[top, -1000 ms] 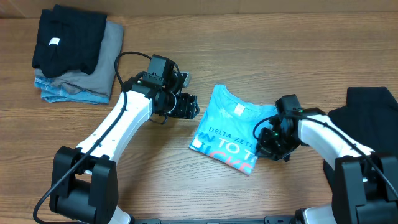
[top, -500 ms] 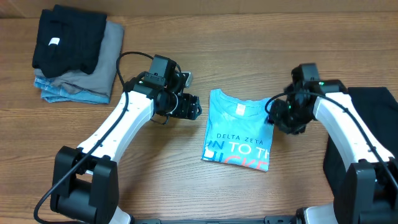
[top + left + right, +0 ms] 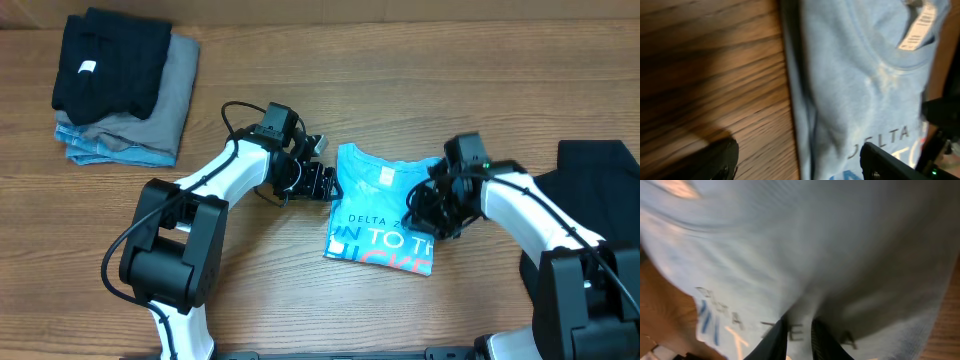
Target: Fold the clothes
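Observation:
The light blue T-shirt point(image 3: 382, 205) lies folded on the table's middle, its lettering toward the front edge. My left gripper point(image 3: 322, 183) is at the shirt's left edge. In the left wrist view that gripper point(image 3: 800, 161) stands wide open, one finger point(image 3: 720, 160) over bare wood and the other over the shirt point(image 3: 855, 85). My right gripper point(image 3: 432, 212) is on the shirt's right half. In the right wrist view its fingers point(image 3: 774, 341) are close together, with a small gap between them.
A black garment point(image 3: 600, 185) lies at the table's right edge, under the right arm. A stack of folded clothes point(image 3: 115, 85), black over grey over blue, sits at the back left. The shirt's white neck tag point(image 3: 917, 27) shows near the collar.
The shirt was turned square to the table. My left gripper moved right to the shirt's left edge. My right gripper opened and shifted to the shirt's right middle.

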Controlling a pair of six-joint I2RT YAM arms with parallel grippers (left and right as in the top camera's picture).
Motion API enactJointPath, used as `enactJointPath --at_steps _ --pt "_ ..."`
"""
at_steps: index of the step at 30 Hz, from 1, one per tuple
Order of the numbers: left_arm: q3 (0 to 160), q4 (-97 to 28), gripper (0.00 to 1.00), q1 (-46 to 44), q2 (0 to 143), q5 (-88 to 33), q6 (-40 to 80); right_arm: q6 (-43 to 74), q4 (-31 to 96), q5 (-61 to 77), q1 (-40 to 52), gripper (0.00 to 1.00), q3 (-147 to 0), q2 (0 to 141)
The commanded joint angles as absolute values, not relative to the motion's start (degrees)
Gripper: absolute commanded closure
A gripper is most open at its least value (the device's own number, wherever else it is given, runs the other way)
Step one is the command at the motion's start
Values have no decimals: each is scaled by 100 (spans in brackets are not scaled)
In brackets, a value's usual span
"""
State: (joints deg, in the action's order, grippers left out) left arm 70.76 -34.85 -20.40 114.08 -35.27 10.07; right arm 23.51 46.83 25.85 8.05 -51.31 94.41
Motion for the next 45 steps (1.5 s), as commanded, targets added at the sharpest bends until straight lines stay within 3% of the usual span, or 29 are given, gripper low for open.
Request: enactJointPath --at_steps 1,17,21,24,29,30,31,33,35,40,42,45 --pt "7032 -3489 19 -2075 11705 -3863 899 2781 4436 2731 821 81 -4716 9465" --pt "7035 -3179 38 -2602 12757 -4506 2029 2794 4283 2711 821 83 -4477 9463" --pt "7035 -3037 51 -2630 12757 -4508 2152 2792 4217 2711 821 83 -4477 9463" --pt "7035 -2902 69 -2661 12757 -4508 2180 2792 4222 2709 821 83 -4477 9463" --pt "7035 -2676 88 -2676 12755 -4727 2185 2792 4235 2711 821 87 -4477 9463" --pt "7035 -2683 87 -2676 12755 -4724 2185 2790 4239 2709 821 87 -4477 9463" --pt "7035 -2711 76 -2676 12755 -4722 2187 2790 4239 2709 821 86 -4477 9463" --pt "7035 -2766 37 -2676 12755 -4722 2189 2792 4222 2711 821 85 -4480 9463" --pt "7035 -2751 26 -2703 12755 -4722 2189 2792 4250 2711 821 85 -4480 9463" --pt "7035 -2539 27 -2895 12761 -4560 2259 2792 4239 2709 821 85 -4477 9463" --pt "7035 -2521 39 -2987 12763 -4466 2344 2794 4217 2709 821 85 -4477 9463" --pt "7035 -2491 67 -3083 12761 -4322 2451 2792 4209 2711 821 85 -4477 9463"
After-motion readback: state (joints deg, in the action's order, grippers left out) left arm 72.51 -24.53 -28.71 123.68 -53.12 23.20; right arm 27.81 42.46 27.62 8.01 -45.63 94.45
